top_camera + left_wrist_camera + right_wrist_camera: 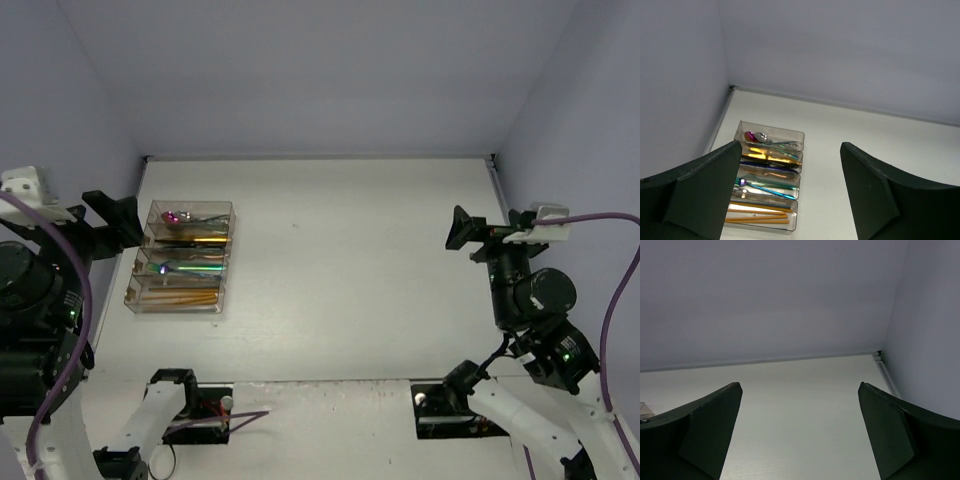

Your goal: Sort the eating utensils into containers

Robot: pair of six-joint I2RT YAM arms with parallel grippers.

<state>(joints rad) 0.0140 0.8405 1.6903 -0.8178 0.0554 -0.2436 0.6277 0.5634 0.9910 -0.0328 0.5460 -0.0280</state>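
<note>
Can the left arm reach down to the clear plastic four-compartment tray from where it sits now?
Probably yes. The left claw is open and empty, held high on the left side of the clear plastic four-compartment tray. The left wrist view shows nothing between them.
</note>
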